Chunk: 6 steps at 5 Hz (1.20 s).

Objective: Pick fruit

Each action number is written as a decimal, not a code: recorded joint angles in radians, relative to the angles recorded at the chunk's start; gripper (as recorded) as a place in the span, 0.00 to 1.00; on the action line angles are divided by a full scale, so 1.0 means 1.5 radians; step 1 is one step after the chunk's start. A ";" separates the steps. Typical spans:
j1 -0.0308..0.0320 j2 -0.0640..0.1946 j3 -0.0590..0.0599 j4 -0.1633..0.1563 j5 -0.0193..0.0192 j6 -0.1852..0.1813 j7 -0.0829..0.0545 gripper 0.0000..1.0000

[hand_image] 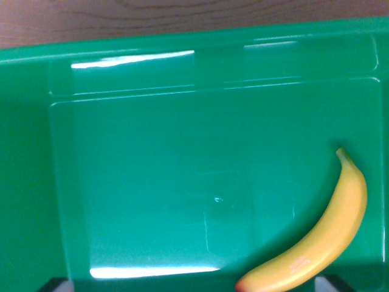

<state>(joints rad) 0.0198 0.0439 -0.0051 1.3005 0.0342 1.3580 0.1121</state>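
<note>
Nearest my camera is the banana, lying flat on the floor of the bin at about 4 o'clock in the wrist view. Its pointed stem tip aims toward 12 o'clock near the bin's right wall, and its reddish blunt end runs off the bottom edge at about 5 o'clock. It curves with its belly toward the right wall.

I judge it light and stiff, with a smooth, glossy skin that looks like plastic, so it may slip if I pinch it near either tapering end. I would take it across the thick middle of the curve, jaws closing across its width, where the body is fullest and the sides run closest to parallel. The right wall sits just beside it, so one finger has little room on that side.

Two dark corners at the bottom edge, at about 5 and 7 o'clock, may be the gripper's fingertips, but I cannot tell how wide it stands; nothing is held between them.

Beyond the bin's far rim, at 12 o'clock, I see a strip of wooden tabletop.
</note>
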 joint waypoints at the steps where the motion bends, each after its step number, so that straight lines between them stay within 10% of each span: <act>1: 0.0000 0.000 0.000 0.000 0.0000 0.000 0.000 0.00; 6: -0.0171 0.031 -0.017 -0.073 -0.0081 -0.091 0.030 0.00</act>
<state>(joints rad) -0.0059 0.0907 -0.0306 1.1910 0.0221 1.2211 0.1569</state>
